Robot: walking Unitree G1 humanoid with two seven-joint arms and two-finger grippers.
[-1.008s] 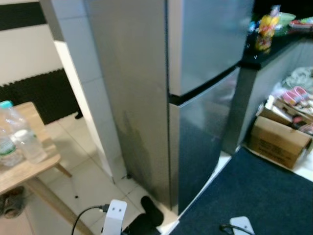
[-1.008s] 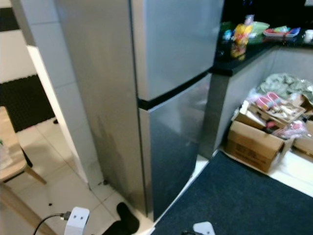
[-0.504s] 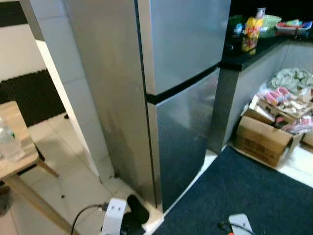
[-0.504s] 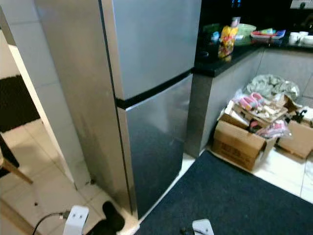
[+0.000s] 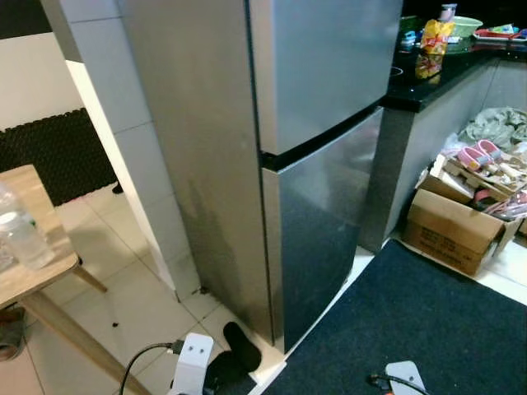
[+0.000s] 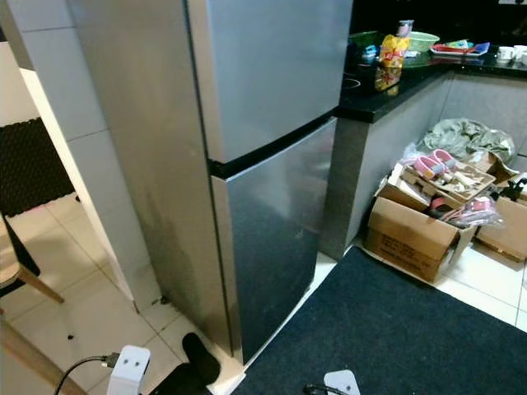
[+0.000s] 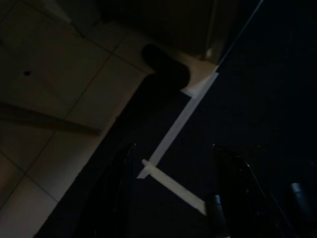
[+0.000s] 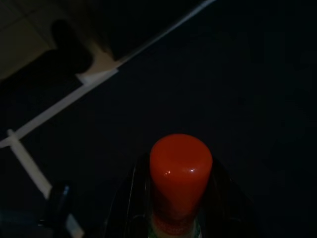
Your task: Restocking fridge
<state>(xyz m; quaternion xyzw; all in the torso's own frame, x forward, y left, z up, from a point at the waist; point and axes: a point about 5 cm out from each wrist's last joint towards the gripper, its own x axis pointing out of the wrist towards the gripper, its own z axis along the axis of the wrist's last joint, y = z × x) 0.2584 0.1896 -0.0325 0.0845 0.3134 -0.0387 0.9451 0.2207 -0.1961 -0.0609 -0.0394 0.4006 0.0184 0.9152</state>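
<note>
Fridge (image 5: pixel 321 123): tall, steel-grey, two doors, both closed, with a dark seam between the upper and lower door. It stands straight ahead, its near corner turned toward the camera. A white tiled wall (image 5: pixel 123 107) runs along its left side. On its right a black-topped table (image 6: pixel 387 86) butts against it.

On that table: a yellow packet (image 5: pixel 431 41), a green bowl (image 6: pixel 422 39) and some small dishes further back, too small to tell apart.

Floor: a dark blue rug (image 6: pixel 412 329) covers the area in front of the fridge; pale floor tiles (image 5: pixel 123 304) lie to the left of it. An open cardboard box (image 6: pixel 412 239) full of mixed items sits on the floor beside the table's grey front, with a second box just right of it and a heap of cloth behind.

Far left: the corner of a wooden table (image 5: pixel 33 271) carrying a clear water bottle (image 5: pixel 20 234).

Left gripper (image 7: pixel 173 198): hangs low over the edge where the rug meets the tiles. Fingers (image 7: pixel 119 193) spread apart, nothing between them. View very dark.

Right gripper (image 8: pixel 181 208): hangs low over the rug. Fingers clamped on either side of a bottle with a red cap (image 8: pixel 181 173); the cap points up toward the wrist camera. Bottle body mostly hidden in the dark, a trace of green just under the cap.

A black foot (image 5: pixel 243 346) shows at the base of the fridge corner.
</note>
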